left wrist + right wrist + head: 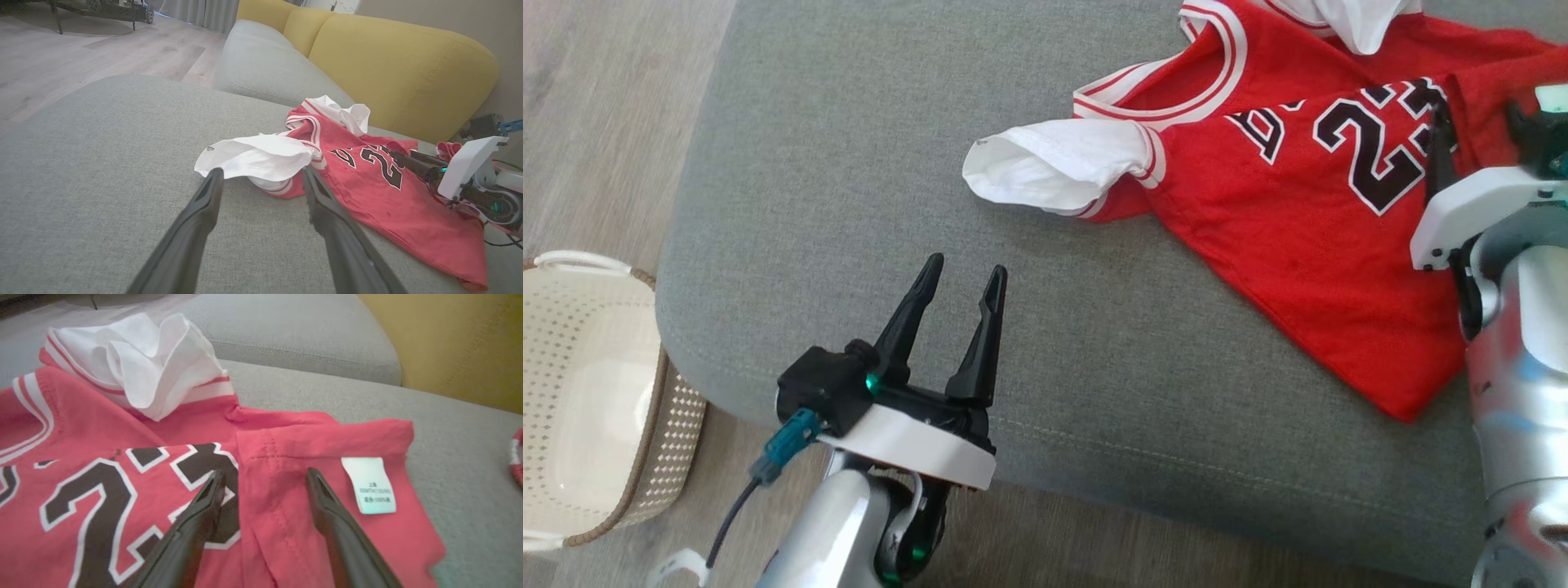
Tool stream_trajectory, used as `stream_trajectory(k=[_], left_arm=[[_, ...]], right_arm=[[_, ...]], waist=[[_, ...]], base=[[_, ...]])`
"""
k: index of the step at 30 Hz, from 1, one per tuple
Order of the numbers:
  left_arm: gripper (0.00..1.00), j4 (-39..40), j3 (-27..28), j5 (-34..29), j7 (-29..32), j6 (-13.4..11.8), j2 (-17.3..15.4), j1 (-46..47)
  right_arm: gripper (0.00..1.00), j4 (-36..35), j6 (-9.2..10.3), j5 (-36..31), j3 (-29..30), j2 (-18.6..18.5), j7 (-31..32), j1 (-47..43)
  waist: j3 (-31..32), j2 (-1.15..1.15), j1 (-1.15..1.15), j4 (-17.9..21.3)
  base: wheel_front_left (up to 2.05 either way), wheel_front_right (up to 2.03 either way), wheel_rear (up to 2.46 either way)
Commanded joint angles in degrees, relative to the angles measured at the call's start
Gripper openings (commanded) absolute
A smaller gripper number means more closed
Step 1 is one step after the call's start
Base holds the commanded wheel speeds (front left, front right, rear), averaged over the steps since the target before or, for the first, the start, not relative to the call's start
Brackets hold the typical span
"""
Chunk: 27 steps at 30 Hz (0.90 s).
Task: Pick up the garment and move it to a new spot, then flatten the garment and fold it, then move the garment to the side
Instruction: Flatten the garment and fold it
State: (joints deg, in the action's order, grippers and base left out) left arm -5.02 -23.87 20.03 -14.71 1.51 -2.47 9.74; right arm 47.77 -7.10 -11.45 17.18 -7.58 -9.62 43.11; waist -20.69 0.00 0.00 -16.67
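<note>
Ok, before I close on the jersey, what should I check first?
1. Left gripper open: ok.
2. Right gripper open: ok.
3. Right gripper over the jersey, straddling the edge of its folded-over flap: ok.
4. Its fingers touching cloth: cannot tell.
5. Left gripper at the white sleeve: not ok, it hangs short of it over the grey cushion.
6. Jersey lying flat: not ok, flap folded over, sleeve bunched.
</note>
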Motion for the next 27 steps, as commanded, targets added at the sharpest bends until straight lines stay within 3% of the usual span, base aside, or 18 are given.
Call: stream_trajectory(k=[1,4,5,6,7,16,27], left_arm=[[1.00,2.13,1.41,0.45,-0.29,-0.31,-0.41,1.61],[1.00,2.15,1.35,0.50,-0.29,-0.37,-0.41,1.81],[1.00,2.14,1.31,0.51,-0.29,-0.40,-0.41,1.93],[1.00,2.12,1.26,0.52,-0.29,-0.43,-0.41,2.03],[1.00,2.09,1.23,0.52,-0.29,-0.46,-0.41,2.13],[1.00,1.75,1.05,0.62,-0.29,-0.60,-0.41,2.21],[1.00,2.13,-0.63,1.84,-0.29,-0.39,-0.41,2.13]], right_arm=[[1.00,-0.78,-0.39,-0.89,-0.40,-0.21,-0.81,2.03],[1.00,0.28,-0.39,-1.64,0.50,-0.35,-1.17,2.79],[0.86,0.71,-0.39,-1.80,1.11,-0.29,-1.43,3.18],[0.09,0.96,-0.39,-1.96,1.62,-0.21,-1.84,3.60],[0.00,1.16,-0.39,-2.21,2.06,-0.15,-2.21,3.93],[0.00,-1.03,-0.39,-2.18,3.09,0.36,-4.73,7.79],[0.00,-3.40,-0.39,-1.69,-1.15,-7.51,0.38,27.54]], waist=[[-0.25,0.00,0.00,-0.05],[-0.53,0.00,0.00,-0.04],[-0.63,0.00,0.00,-0.02],[-0.71,0.00,0.00,0.03],[-0.74,0.00,0.00,0.11],[0.28,0.00,0.00,1.25],[0.22,0.00,0.00,-0.42]], base=[[0.00,0.00,0.00],[0.00,0.00,0.00],[0.00,0.00,0.00],[0.00,0.00,0.00],[0.00,0.00,0.00],[0.00,0.00,0.00],[0.00,0.00,0.00]])
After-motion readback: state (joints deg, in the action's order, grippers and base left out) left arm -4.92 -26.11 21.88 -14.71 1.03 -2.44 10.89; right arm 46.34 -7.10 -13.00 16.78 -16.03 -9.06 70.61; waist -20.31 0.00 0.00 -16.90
